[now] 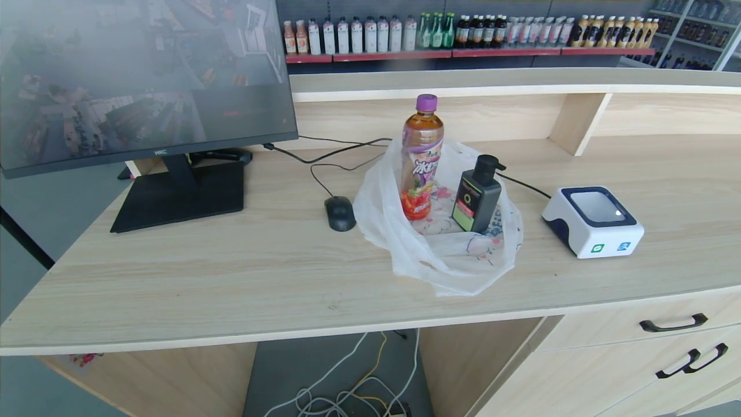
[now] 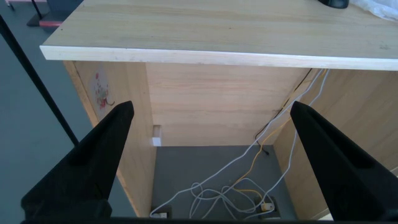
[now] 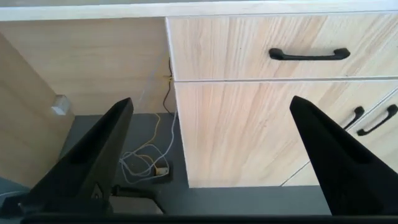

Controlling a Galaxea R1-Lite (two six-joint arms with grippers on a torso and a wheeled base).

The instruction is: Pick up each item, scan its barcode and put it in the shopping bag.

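A clear plastic shopping bag [image 1: 440, 255] lies open on the wooden counter [image 1: 231, 272]. Inside it stand a tea bottle [image 1: 421, 156] with a purple cap and a dark pump bottle [image 1: 478, 196], both upright. To the right of the bag sits the white and navy barcode scanner [image 1: 591, 220], its window facing up. My left gripper [image 2: 211, 162] hangs open in front of the counter's front edge, facing the leg space. My right gripper [image 3: 211, 162] is open too, in front of the drawer fronts [image 3: 280, 106].
A monitor [image 1: 145, 75] on a black stand fills the counter's left back, with a black mouse [image 1: 340, 212] beside the bag. Cables [image 2: 236, 186] lie on the floor under the counter. Drawers with black handles [image 1: 673, 324] are at the lower right. Shelves of bottles [image 1: 463, 32] line the back wall.
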